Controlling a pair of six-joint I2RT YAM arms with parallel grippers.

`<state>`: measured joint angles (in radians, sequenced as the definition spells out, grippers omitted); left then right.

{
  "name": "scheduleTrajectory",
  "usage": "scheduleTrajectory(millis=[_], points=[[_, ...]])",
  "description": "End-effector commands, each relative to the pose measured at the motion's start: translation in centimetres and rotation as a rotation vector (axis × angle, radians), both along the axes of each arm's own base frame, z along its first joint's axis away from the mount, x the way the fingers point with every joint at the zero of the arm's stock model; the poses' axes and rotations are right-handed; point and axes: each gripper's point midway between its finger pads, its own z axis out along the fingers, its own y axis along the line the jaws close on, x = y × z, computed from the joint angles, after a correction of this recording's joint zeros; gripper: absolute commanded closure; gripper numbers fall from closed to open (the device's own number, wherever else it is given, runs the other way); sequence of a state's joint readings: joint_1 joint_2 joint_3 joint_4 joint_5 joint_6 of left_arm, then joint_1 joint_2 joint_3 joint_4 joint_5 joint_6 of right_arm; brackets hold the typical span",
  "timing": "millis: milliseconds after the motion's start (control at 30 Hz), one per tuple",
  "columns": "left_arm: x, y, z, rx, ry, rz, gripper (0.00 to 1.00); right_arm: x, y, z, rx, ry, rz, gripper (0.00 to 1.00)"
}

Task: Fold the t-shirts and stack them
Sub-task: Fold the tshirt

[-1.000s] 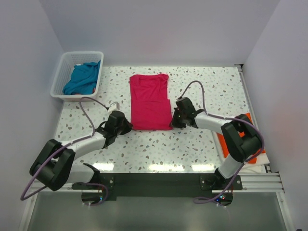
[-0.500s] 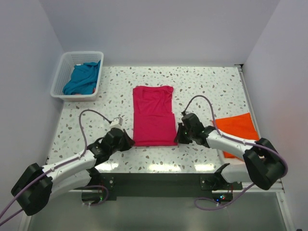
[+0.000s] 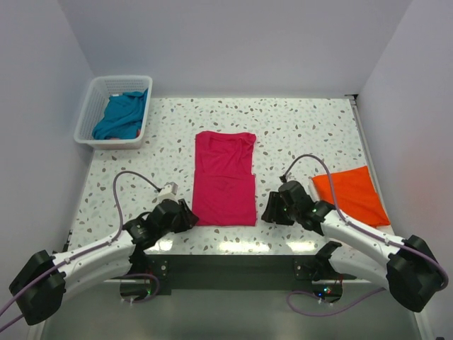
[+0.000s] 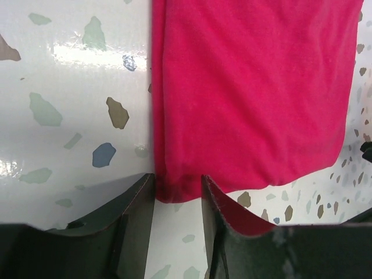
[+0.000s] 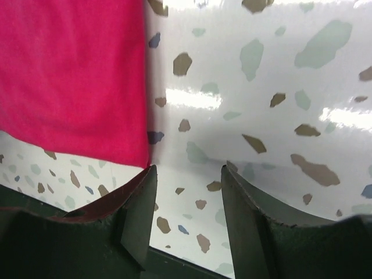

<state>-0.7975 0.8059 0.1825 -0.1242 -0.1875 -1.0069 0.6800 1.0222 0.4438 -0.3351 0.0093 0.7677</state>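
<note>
Crimson-pink t-shirt (image 3: 225,179) dragged twd near edge of table (image 3: 311,127), laid flat. Near corners released: L gripper (image 4: 177,183), R gripper (image 5: 189,171) both spread. Next fold prob. due.

Speckled table (image 3: 311,127) with crimson-pink t-shirt (image 3: 225,178), orange t-shirt (image 3: 350,195) at right, white basket (image 3: 85,115) far left
</note>
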Motion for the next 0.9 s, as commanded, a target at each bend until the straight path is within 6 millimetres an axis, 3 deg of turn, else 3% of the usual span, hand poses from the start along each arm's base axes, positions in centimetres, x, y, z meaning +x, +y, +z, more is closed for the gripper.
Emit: scheduleTrajectory(millis=[0, 200, 467, 667, 867], points=[[-0.6, 1.0, -0.5, 0.038, 0.033, 0.019, 0.57, -1.3, 0.7, -0.1, 0.048, 0.031, -0.050, 0.49], [-1.2, 1.1, -0.9, 0.026, 0.059, 0.025, 0.52, -2.2, 2.8, -1.0, 0.088, 0.049, -0.069, 0.49], [-1.7, 0.7, -1.9, 0.022, 0.086, 0.000, 0.49, -1.9, 4.1, -2.0, 0.116, 0.045, -0.119, 0.50], [-1.8, 0.9, -2.2, 0.044, 0.094, -0.002, 0.54, -1.8, 4.6, -2.6, 0.132, 0.053, -0.147, 0.52], [-1.7, 1.1, -2.7, 0.067, 0.089, -0.014, 0.65, -2.0, 4.6, -3.7, 0.105, 0.061, -0.153, 0.69]])
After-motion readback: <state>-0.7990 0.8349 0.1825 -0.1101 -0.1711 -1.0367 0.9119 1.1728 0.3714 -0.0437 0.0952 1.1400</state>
